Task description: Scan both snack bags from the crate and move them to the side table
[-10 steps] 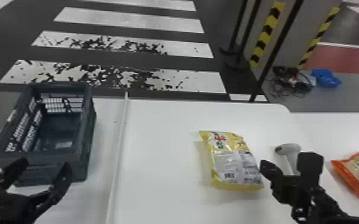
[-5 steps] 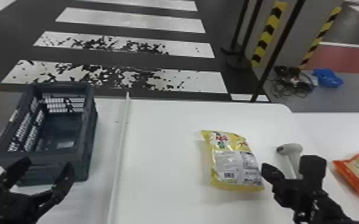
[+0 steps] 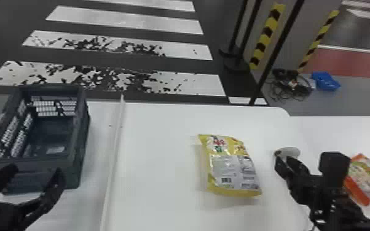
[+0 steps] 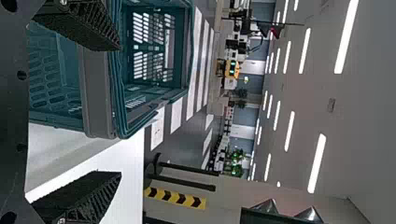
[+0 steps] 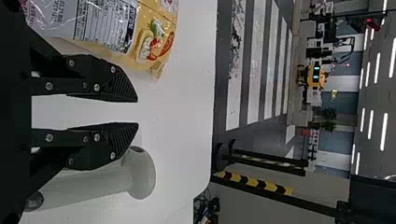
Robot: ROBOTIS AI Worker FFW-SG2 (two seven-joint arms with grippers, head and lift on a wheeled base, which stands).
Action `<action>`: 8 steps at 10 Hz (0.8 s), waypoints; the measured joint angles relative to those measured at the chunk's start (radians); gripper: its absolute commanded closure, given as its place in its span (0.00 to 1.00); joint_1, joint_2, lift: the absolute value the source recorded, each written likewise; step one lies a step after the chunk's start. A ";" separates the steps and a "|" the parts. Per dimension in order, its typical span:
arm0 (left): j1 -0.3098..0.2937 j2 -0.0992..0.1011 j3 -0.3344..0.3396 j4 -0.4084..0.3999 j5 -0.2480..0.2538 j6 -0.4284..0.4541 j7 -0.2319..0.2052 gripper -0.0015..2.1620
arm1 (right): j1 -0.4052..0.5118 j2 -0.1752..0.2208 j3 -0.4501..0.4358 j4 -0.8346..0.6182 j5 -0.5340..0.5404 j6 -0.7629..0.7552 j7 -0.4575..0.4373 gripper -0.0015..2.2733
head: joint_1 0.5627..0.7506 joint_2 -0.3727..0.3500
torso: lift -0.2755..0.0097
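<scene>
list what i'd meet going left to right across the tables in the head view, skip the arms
Dark crate, long white strip, yellow snack bag, light-coloured scanner, orange snack bag.

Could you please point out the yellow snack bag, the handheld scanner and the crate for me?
Yellow snack bag (image 3: 232, 166): head view, on its pale label panel.
Handheld scanner (image 5: 144, 173): right wrist view, on its rounded end.
Crate (image 3: 82, 132): head view, on its right side.
</scene>
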 measured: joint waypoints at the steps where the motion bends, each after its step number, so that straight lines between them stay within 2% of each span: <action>1: 0.000 0.000 -0.001 -0.001 0.000 0.000 0.000 0.02 | 0.004 -0.008 -0.013 -0.015 0.004 0.025 0.000 0.03 | 0.70 0.23 | 0.62; 5: 0.004 0.007 0.003 -0.005 0.000 -0.003 0.000 0.02 | -0.051 -0.101 -0.037 0.069 0.003 0.130 0.040 0.03 | 0.70 0.16 | 0.62; 8: 0.005 0.008 0.004 -0.004 0.000 -0.002 0.001 0.02 | -0.142 -0.171 -0.036 0.181 -0.019 0.216 0.120 0.02 | 0.70 0.13 | 0.62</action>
